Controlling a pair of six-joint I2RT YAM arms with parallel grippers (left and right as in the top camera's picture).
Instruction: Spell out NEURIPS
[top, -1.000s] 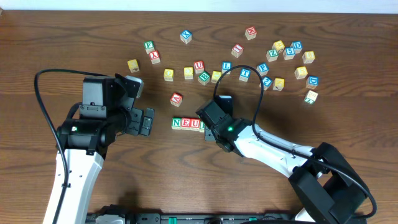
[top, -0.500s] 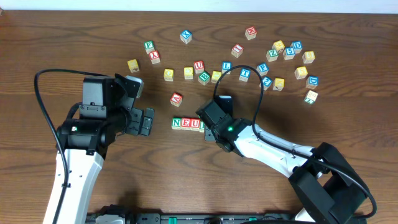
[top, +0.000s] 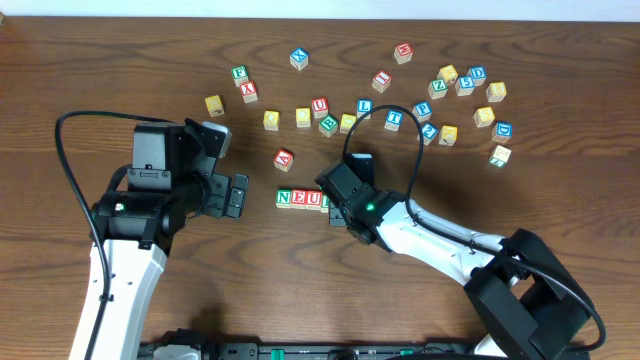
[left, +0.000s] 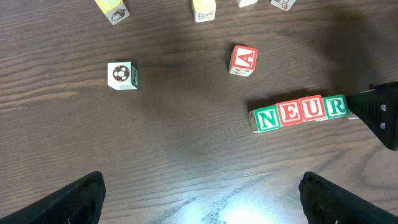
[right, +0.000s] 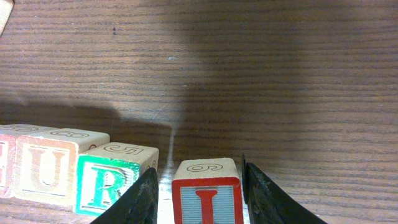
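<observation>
Pale-wood cubes fill the nearest view. At the right wrist, the red-framed I cube sits on the table between the jaws of the right gripper. The jaws are partly open around it. A sliver of light shows between the cube and the finger on the R side, so the cube is not clamped. That finger fills the gap between the I cube and the green R cube. The red U cube touches the R cube on its other side.

In the left wrist view the row reads N, E, U, R, with its cubes touching. The left gripper hangs with its jaws spread wide and holds nothing. Farther off, apart from the row, lie a red A cube and a football-picture cube. Farthest, in the overhead view, loose cubes are scattered across the table.
</observation>
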